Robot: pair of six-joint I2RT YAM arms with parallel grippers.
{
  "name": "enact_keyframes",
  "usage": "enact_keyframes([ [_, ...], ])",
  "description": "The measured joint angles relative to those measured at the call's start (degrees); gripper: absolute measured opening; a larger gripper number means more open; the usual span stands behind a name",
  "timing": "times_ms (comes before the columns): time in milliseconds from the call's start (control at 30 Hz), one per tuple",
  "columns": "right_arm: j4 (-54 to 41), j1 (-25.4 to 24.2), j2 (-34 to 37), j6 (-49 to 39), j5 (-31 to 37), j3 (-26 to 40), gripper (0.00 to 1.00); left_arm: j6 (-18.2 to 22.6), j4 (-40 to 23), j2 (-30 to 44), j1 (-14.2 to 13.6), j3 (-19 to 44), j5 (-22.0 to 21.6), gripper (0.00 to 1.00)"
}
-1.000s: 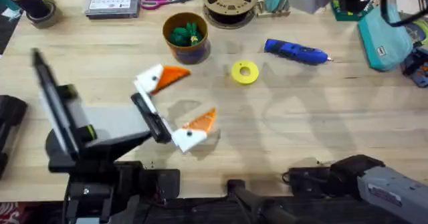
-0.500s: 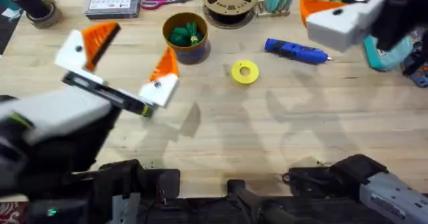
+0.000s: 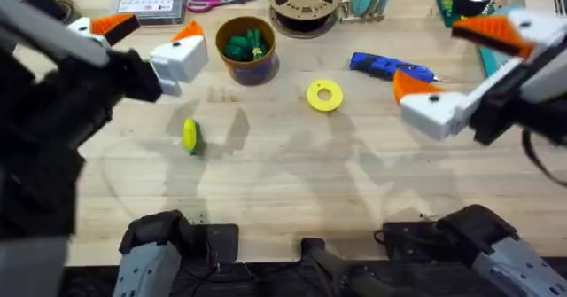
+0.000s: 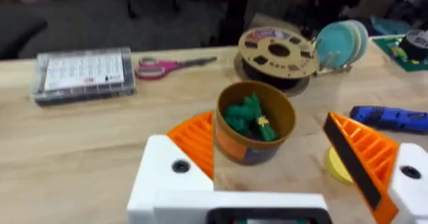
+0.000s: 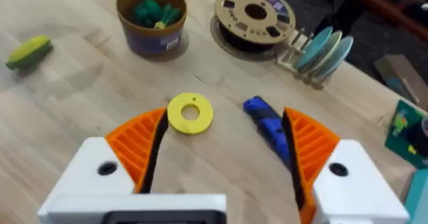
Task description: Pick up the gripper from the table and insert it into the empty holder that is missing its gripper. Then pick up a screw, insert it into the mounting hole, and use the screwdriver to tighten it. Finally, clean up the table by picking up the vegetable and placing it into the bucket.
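Grippers, left (image 3: 146,44) and right (image 3: 461,71), both spread, have shifted since earlier; vegetable (image 3: 245,44) stays in bucket (image 3: 232,27).

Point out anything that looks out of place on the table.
One thing: a small yellow-green piece lies loose on the bare wood, alone, apart from the bucket, which already holds the green vegetable. Nothing looks spilled or broken.
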Motion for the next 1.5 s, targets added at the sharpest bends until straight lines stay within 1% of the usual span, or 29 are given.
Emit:
enact_keyframes([
  [67,-0.1,0.0,-2.0,0.7,0.6,-2.1,0.995,0.3,-3.9,3.5,0.0,3.4,-0.9,0.985],
  [133,-0.1,0.0,-4.0,1.2,1.1,-4.0,0.996,0.7,-9.1,7.3,0.0,7.4,-2.0,0.985],
  [200,-0.2,0.0,-5.8,1.5,1.2,-5.2,0.996,1.8,-13.0,10.4,0.0,10.6,-2.8,0.985],
  [267,-0.2,0.0,-7.0,1.6,1.4,-5.7,0.996,2.8,-15.6,13.3,0.0,13.5,-3.2,0.985],
  [333,-0.2,0.0,-7.6,1.7,1.4,-5.8,0.996,3.5,-16.8,15.6,0.0,15.4,-3.8,0.985],
  [533,-0.3,0.0,-7.7,1.8,1.4,-5.9,0.996,4.5,-18.9,19.2,0.0,16.5,-4.6,0.985],
  [600,-0.3,0.0,-7.7,1.8,1.4,-5.9,0.996,4.5,-20.3,19.8,0.0,16.5,-4.6,0.985],
  [700,-0.4,0.0,-7.7,1.9,1.4,-5.9,0.996,4.2,-24.1,20.0,0.0,16.6,-5.4,0.985],
  [733,-0.4,0.0,-7.7,1.9,1.4,-5.9,0.996,3.5,-26.2,20.0,0.0,16.7,-6.4,0.985],
  [800,-0.4,0.0,-7.7,1.9,1.4,-5.9,0.996,1.7,-30.6,20.0,-0.3,17.1,-10.0,0.985],
  [867,-0.4,0.0,-7.7,1.9,1.4,-5.9,0.996,-0.3,-34.8,20.1,-1.2,17.9,-15.2,0.985],
  [900,-0.4,0.0,-7.7,1.9,1.4,-5.9,0.996,-1.6,-37.0,20.1,-2.4,18.7,-18.5,0.985],
  [933,-0.4,0.0,-7.7,1.9,1.4,-5.9,0.996,-2.5,-38.2,20.1,-3.3,19.3,-20.5,0.985],
  [1000,-0.4,0.0,-7.7,1.9,1.4,-5.9,0.996,-5.1,-40.9,20.1,-6.0,20.7,-25.2,0.985],
  [1100,-0.4,0.0,-7.7,1.9,1.4,-5.9,0.996,-10.0,-45.1,20.1,-10.3,21.5,-30.5,0.985],
  [1200,-0.4,0.0,-7.7,1.9,1.4,-5.9,0.996,-14.8,-47.5,21.4,-13.0,21.5,-32.8,0.985],
  [1233,-0.4,0.0,-7.7,1.9,1.4,-5.9,0.996,-16.0,-47.9,22.2,-13.4,21.5,-33.2,0.985],
  [1367,-0.4,0.0,-7.7,1.9,1.4,-5.9,0.996,-19.1,-48.7,26.8,-13.8,21.5,-33.6,0.985],
  [1500,-0.4,0.0,-7.7,1.9,1.4,-5.9,0.996,-20.3,-48.2,31.6,-13.8,21.5,-32.3,0.985],
])
